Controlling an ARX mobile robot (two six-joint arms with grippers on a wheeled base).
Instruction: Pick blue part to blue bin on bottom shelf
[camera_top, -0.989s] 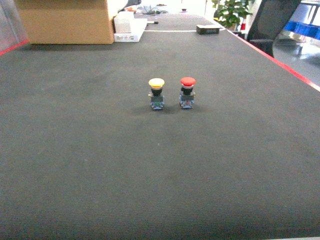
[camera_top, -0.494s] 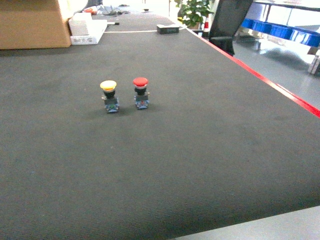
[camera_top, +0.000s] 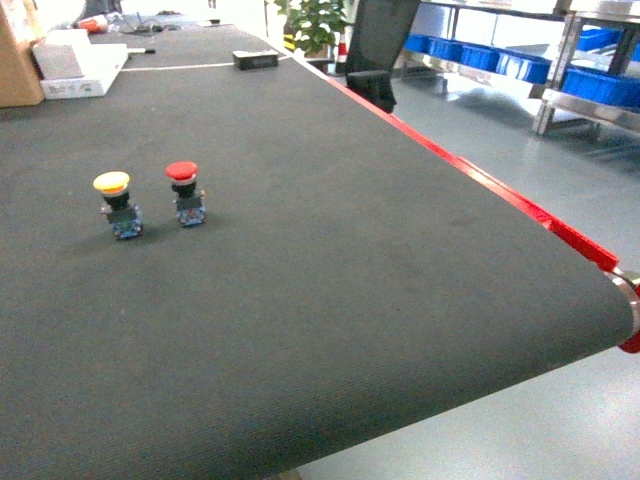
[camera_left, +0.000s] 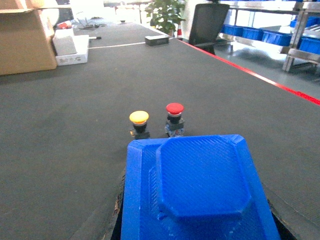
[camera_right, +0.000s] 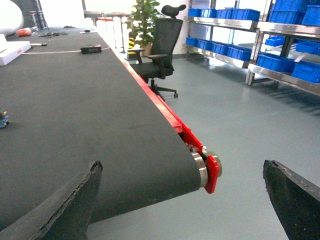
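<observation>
Two buttons: yellow push-button (camera_top: 112, 183) and red push-button (camera_top: 182, 171) stand upright side by side, apart, on the dark counter (camera_top: 330, 260), left of centre in the head view.
Blue part: right up against the left wrist camera, the blue part (camera_left: 197, 187) fills the lower frame, a raised octagonal block on a wider base.
Left end effector: its fingers are mostly hidden under that part, only dark edges peeking out either side; it looks clamped on the part.
Beyond the part: both buttons sit just past its far edge in the left wrist view.
Right end effector: right end effector (camera_right: 185, 200) has its two dark pads wide apart, nothing between them, hanging over the counter's rolled end with the red trim.
Blue bins: rows of blue bins (camera_top: 600, 85) on the steel rack (camera_top: 548, 105), far right, across the grey floor, well apart from the counter.
Background: office chair (camera_right: 159, 47) by the red counter edge, potted plant (camera_right: 142, 20) behind it, cardboard box (camera_left: 25, 40) and white box (camera_top: 75, 65) at the far end.
</observation>
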